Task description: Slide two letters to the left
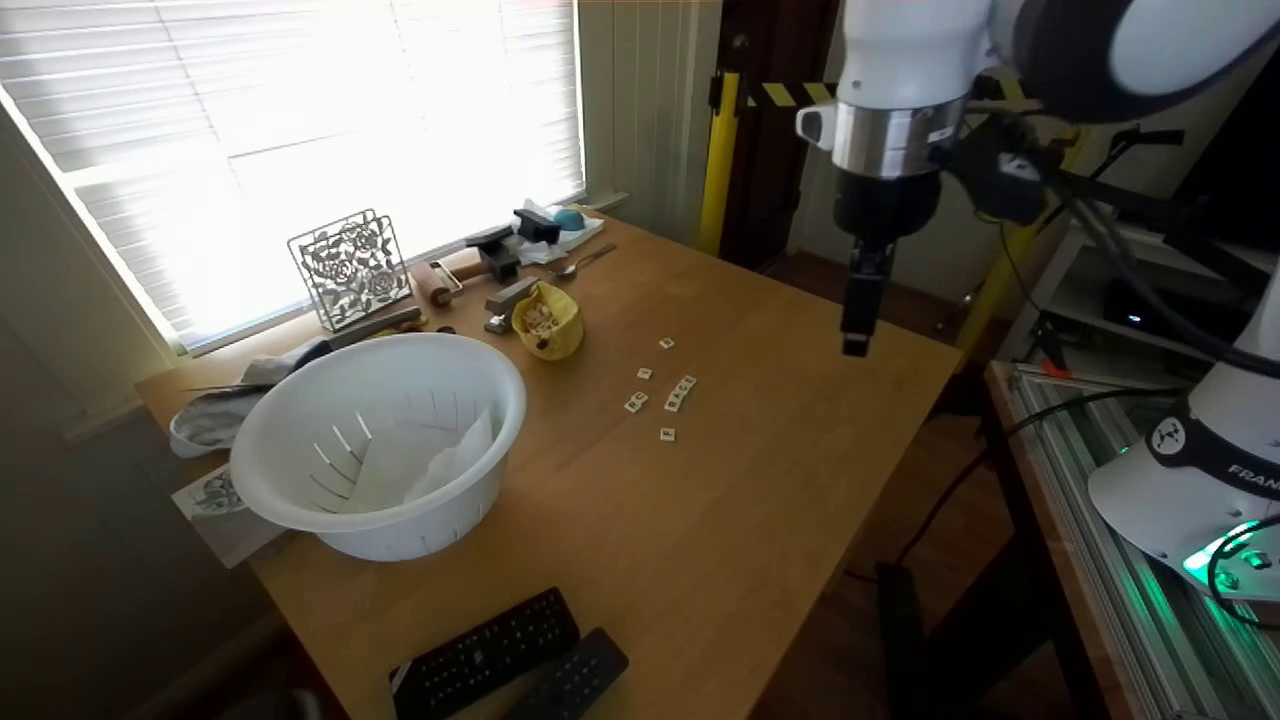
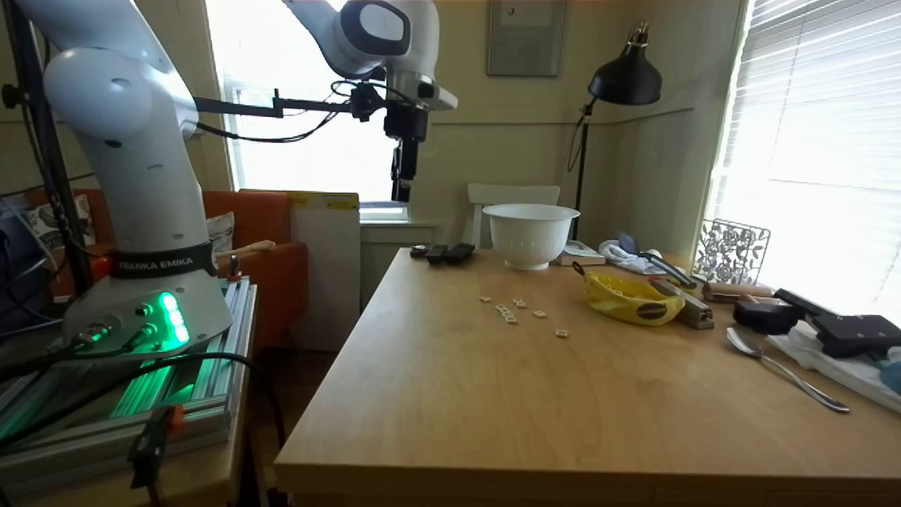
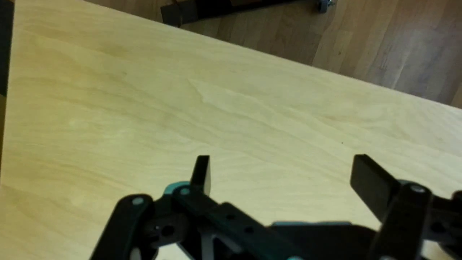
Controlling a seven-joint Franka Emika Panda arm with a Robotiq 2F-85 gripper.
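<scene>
Several tiny whitish letter tiles lie flat on the wooden table in both exterior views. Some form a short slanted row (image 1: 681,393), also in an exterior view (image 2: 506,314). Beside it are two touching letters (image 1: 636,402) and a single letter (image 1: 644,373). One lone letter (image 1: 667,343) lies toward the far end, and another (image 1: 668,435) on the opposite side of the row. My gripper (image 3: 281,168) is open and empty, with fingers wide apart over bare wood. In both exterior views the gripper (image 1: 857,340) (image 2: 401,190) hangs high above the table, away from the letters. No letters show in the wrist view.
A large white bowl (image 1: 378,440) and a yellow lumpy object (image 1: 549,322) stand beyond the letters. Two black remotes (image 1: 485,655) lie at a table end. A stapler-like metal bar (image 2: 683,303), a spoon (image 2: 781,373) and a wire rack (image 1: 350,268) line the window side.
</scene>
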